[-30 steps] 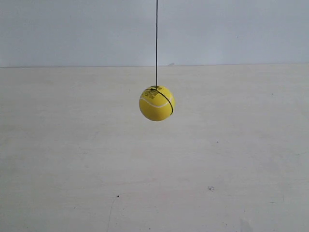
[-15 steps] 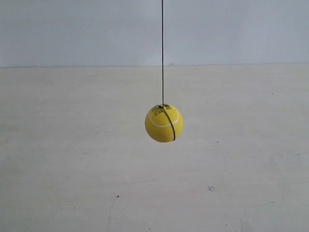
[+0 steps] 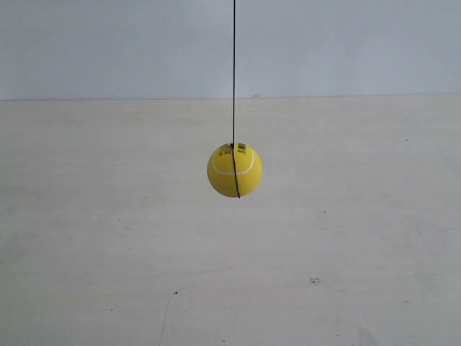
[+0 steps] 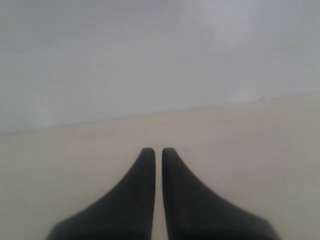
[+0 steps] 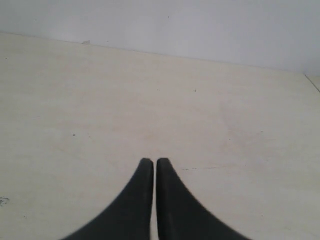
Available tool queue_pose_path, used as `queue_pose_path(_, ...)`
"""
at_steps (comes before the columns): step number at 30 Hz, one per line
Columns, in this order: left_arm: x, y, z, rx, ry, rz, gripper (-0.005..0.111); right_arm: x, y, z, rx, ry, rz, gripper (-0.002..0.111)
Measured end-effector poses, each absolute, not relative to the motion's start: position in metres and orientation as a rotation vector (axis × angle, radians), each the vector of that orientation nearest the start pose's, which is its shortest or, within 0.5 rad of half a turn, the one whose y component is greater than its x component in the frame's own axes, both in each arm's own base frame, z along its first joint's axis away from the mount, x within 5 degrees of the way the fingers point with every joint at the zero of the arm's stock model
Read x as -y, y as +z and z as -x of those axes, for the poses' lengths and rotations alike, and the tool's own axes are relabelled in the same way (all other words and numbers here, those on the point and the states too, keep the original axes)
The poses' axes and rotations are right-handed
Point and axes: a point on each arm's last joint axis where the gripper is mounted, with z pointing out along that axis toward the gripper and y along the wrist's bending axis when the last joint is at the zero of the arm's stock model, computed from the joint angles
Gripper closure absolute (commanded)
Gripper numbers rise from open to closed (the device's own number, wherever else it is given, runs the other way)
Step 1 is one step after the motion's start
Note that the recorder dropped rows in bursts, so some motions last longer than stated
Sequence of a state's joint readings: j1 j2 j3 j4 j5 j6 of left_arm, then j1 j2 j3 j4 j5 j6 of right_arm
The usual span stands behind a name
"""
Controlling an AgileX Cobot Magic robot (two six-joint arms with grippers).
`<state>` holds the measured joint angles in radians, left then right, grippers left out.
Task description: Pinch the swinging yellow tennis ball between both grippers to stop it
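The yellow tennis ball (image 3: 235,170) hangs in mid-air on a thin dark string (image 3: 233,72) in the exterior view, over the pale table. Its white seam and dark print face the camera. Neither arm shows in that view. The ball does not appear in either wrist view. In the left wrist view my left gripper (image 4: 155,151) is shut, its two black tapered tips nearly touching with nothing between them. My right gripper (image 5: 152,161) is likewise shut and empty above the table.
A pale beige table (image 3: 108,238) with small dark specks and a faint crack fills the lower scene. A plain light wall (image 3: 108,43) rises behind it. The table's far right corner (image 5: 312,80) shows in the right wrist view.
The ball swung down and to the right half a second ago, and has now come back left and a little higher. It has also turned on its string.
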<state>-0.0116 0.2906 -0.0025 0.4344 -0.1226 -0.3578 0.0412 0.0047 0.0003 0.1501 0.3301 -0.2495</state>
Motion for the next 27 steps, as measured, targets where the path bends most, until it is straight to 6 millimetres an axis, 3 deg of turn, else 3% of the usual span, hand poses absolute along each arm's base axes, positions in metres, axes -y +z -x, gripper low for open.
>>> queue_pose_path(4, 0.0, 0.192, -0.079, -1.792, 0.061, -0.076, 0.102, -0.007, 0.183, -0.054, -1.807, -0.003, 0.169, 0.108)
queue_pose_path(9, -0.005, 0.187, -0.065, -1.83, 0.119, -0.065, 0.102, -0.007, 0.183, -0.054, -1.809, -0.003, 0.169, 0.108)
queue_pose_path(15, -0.004, 0.186, -0.055, -1.801, 0.094, -0.038, 0.102, -0.007, 0.183, -0.054, -1.809, -0.001, 0.168, 0.108)
queue_pose_path(27, -0.004, 0.184, -0.054, -1.82, 0.085, -0.029, 0.102, -0.007, 0.183, -0.054, -1.809, 0.0, 0.166, 0.108)
